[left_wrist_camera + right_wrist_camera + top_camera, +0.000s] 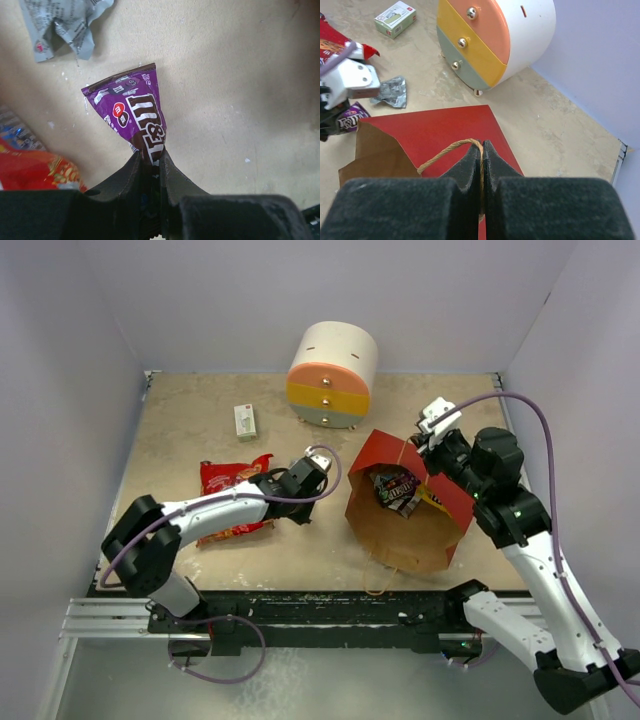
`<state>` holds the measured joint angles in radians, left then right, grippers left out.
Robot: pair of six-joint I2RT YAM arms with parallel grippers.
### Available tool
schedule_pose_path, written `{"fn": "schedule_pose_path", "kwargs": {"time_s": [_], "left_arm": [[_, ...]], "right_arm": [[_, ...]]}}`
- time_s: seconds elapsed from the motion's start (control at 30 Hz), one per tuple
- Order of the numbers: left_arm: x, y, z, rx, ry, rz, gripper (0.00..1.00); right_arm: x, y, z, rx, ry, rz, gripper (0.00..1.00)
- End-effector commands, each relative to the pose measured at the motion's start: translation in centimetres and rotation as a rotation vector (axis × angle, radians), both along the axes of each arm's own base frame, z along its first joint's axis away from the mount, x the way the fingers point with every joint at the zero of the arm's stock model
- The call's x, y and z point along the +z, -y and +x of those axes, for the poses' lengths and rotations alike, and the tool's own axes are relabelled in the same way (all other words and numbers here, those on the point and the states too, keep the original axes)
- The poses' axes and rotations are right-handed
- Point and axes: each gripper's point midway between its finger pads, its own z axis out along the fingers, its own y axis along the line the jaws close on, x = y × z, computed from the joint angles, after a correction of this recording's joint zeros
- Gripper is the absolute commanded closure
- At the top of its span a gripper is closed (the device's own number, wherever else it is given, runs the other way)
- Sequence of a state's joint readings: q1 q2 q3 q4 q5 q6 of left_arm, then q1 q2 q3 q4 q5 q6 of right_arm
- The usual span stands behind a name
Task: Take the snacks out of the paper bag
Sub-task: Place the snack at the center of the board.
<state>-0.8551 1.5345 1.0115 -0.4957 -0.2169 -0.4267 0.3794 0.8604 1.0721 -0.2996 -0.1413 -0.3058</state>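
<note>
On the beige desk (180, 430), items listed by size:

1. Right arm (530, 540): rises from its base at the near right edge with the elbow bent. The forearm angles inward to the far rim of the paper bag. Right jaws: pressed fully together on a thin twisted loop handle (451, 148) of that bag.
2. Left arm (200, 512): stretched low from the near left corner toward the desk's centre, wrist tipped downward. Left jaws: narrow, pinching one end of a purple-brown candy packet (135, 112). Whether the packet's free end touches the desk cannot be told.
3. Paper bag (400, 535): red outside, brown kraft inside, right of centre, mouth open toward the overhead camera.
4. Drawer unit (333, 375): round and white, with orange, yellow and grey-green fronts. At the far edge, behind the bag.
5. Chip bag (232, 485): red, crinkly, flat on the desk left of centre, outside the paper bag, partly under the left forearm.
6. Candy cluster (395, 490): dark wrappers inside the paper bag, with a yellow-orange wrapper (436, 498) beside them.
7. White-green box (245, 421): lying flat, left of the drawer unit.
8. Silver wrapper (60, 25): crumpled, on the desk near the held packet, outside the bag.
</note>
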Motion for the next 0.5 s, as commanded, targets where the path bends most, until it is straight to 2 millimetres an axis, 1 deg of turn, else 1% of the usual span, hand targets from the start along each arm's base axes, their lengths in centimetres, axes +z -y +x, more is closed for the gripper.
{"fn": "schedule_pose_path", "kwargs": {"time_s": [0.0, 0.07, 0.13, 0.2, 0.27, 0.33, 0.47], "left_arm": [[0.0, 1.5, 2.5, -0.004, 0.075, -0.031, 0.8], [-0.9, 1.3, 3.0, -0.014, 0.082, -0.012, 0.8], [-1.7, 0.6, 3.4, -0.01, 0.076, 0.017, 0.79], [-2.3, -0.2, 3.6, 0.006, 0.064, 0.045, 0.75], [-2.7, -1.0, 3.4, 0.017, 0.041, 0.073, 0.66], [-2.5, -1.8, 3.0, 0.029, 0.031, 0.098, 0.54], [-0.8, -2.8, 1.9, 0.056, 0.035, 0.066, 0.3]], "right_arm": [[0.9, -0.4, -1.0, 0.042, 0.038, 0.022, 1.0], [1.0, -0.4, -1.1, 0.045, 0.045, 0.016, 1.0], [1.0, -0.5, -1.2, 0.06, 0.048, 0.007, 1.0], [1.0, -0.6, -1.4, 0.071, 0.047, -0.002, 1.0], [1.1, -0.6, -1.5, 0.078, 0.047, -0.007, 1.0], [1.1, -0.7, -1.5, 0.083, 0.049, -0.007, 1.0], [1.2, -1.0, -1.3, 0.092, 0.052, -0.001, 1.0]]}}
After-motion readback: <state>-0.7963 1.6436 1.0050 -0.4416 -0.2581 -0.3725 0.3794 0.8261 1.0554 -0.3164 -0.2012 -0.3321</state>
